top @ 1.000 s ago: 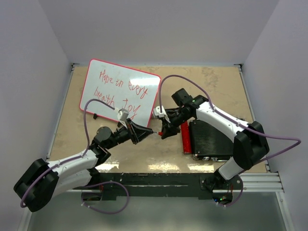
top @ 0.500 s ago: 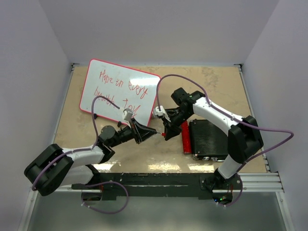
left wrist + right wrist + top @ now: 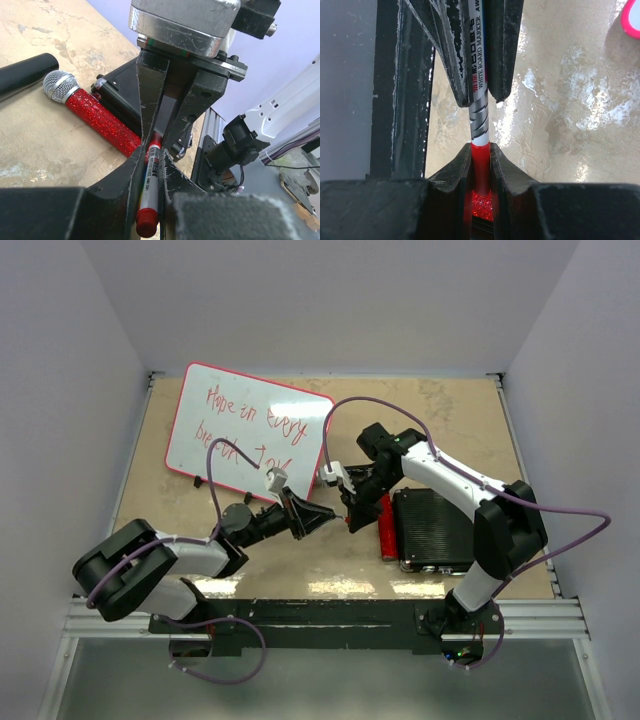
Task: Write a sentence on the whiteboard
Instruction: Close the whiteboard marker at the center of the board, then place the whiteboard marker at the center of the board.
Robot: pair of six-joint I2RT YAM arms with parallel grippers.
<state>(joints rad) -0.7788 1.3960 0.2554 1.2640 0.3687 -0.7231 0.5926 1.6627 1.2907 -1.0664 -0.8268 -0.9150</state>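
The marker (image 3: pixel 151 180) shows only in part. Its writing end is buried between the two sets of black fingers, and from above only a speck of red is visible. A purple cable (image 3: pixel 222 455) crosses the second line of the sentence (image 3: pixel 255 418), which makes those words hard to read. The whiteboard (image 3: pixel 205 440) stands propped up at the upper left of the desk (image 3: pixel 450 430), and its lower right corner is covered by the left wrist.

At mid-frame the left fingers (image 3: pixel 316 516) pinch the marker's white barrel, and the right fingers (image 3: pixel 350 512) pinch its red end. The two sets meet tip to tip above bare desk.

Just right of them, a red glitter microphone (image 3: pixel 100 122) with a silver mesh head lies against a ribbed black case (image 3: pixel 435 530). The marbled beige desk surface is glossy.
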